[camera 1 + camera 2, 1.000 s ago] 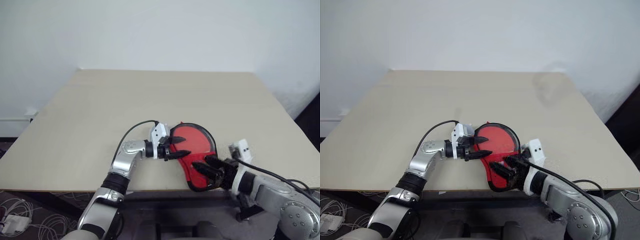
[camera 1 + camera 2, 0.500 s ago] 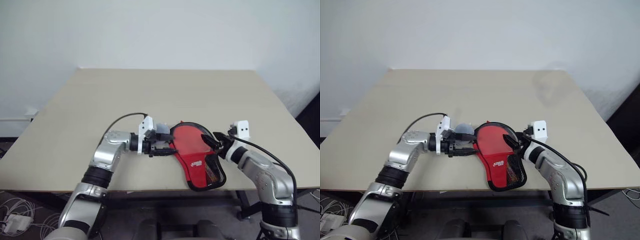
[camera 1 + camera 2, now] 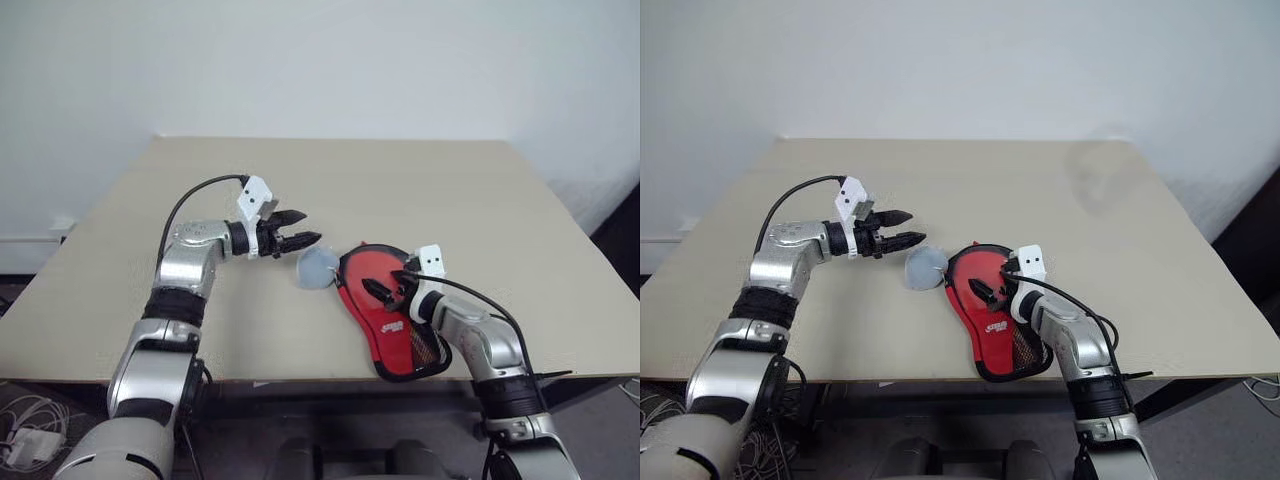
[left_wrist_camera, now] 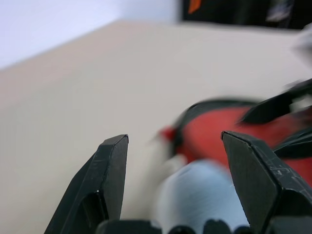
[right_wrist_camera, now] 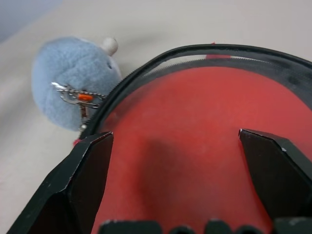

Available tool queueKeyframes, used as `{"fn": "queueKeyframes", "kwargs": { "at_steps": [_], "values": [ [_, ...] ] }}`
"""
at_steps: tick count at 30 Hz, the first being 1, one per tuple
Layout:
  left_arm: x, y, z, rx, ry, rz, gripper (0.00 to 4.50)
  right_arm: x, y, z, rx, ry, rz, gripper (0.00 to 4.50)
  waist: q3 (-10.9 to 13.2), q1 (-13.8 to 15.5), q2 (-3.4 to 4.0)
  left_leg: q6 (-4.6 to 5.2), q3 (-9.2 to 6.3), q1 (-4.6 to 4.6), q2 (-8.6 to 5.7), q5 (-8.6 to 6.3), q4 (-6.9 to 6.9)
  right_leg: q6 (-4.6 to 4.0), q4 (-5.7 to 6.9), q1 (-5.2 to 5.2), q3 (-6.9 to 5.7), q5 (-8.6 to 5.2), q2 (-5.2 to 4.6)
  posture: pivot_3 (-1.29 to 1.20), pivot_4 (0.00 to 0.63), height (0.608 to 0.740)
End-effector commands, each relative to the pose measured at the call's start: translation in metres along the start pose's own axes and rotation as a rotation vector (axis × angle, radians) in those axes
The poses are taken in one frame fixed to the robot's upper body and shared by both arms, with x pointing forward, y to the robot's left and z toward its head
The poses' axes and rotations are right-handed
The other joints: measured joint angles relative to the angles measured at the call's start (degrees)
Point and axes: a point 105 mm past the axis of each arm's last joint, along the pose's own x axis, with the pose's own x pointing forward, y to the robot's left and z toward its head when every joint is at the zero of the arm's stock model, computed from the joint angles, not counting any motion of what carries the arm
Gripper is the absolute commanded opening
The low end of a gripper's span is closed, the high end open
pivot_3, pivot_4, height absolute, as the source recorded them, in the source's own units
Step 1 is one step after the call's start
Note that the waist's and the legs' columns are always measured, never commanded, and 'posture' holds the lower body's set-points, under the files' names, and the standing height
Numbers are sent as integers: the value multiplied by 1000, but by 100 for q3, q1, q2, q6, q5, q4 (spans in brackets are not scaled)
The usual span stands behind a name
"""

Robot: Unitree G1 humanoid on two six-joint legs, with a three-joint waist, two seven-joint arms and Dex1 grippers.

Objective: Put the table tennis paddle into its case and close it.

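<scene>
I see the case lying flat on the table, red side up, with its black zip trim round the rim and its mesh pocket and white logo at the narrow end near the table's front edge. My right gripper hovers directly over the red face of the case, its two black fingers spread wide with nothing between them; in the right wrist view only red fabric lies ahead of the fingers, and the black trim curves just beyond their tips. A pale grey lump, with a small metal chain and an orange tag visible in the right wrist view, sits touching the rim of the case on the side away from the right gripper's arm. My left gripper hangs above the table, apart from the lump and the case, pointing toward them; its fingers are partly open and empty. I cannot tell where the paddle is.
</scene>
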Motion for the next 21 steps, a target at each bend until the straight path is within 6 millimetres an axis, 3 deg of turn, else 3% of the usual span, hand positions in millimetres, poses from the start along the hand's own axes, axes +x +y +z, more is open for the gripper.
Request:
{"fn": "queueKeyframes", "kwargs": {
  "at_steps": [1,5,8,12,15,18,21],
  "values": [
    [10,0,-6,32,46,-1,3212,2,-4,-9,-8,39,-31,4490,0,0,-1,0,0,0,0,0,0,0,0,0,0,0,0,0,0,728],
    [12,-21,-39,-20,205,-147,3212,2,-6,-12,1,45,-46,4490,-2,0,-7,-2,1,1,0,1,2,0,3,2,-1,0,0,0,0,728],
    [9,-35,-42,-107,188,-256,3212,1,-6,-12,9,42,-53,4490,-3,2,-7,-3,0,10,1,1,1,-1,4,8,-2,0,0,0,0,728],
    [7,-44,-63,-128,248,-278,3212,1,-11,-17,6,66,-81,4490,-4,3,-8,-4,-1,14,1,1,2,-1,3,10,-3,0,-2,0,0,728],
    [9,-48,-66,-170,247,-291,3212,0,-16,-21,7,81,-106,4490,-8,12,-14,-4,-6,15,1,1,4,-1,4,11,-8,0,-2,0,0,728],
    [12,-47,-59,-225,207,-285,2651,0,-17,-21,12,81,-112,4500,-11,18,-19,-4,-12,18,1,1,12,-1,3,18,-15,0,-4,0,0,728],
    [13,-46,-59,-214,210,-287,1723,0,-18,-29,18,120,-122,4500,-13,18,-21,-4,-16,19,1,1,14,-1,3,19,-19,0,-5,0,0,728]
  ]
}}
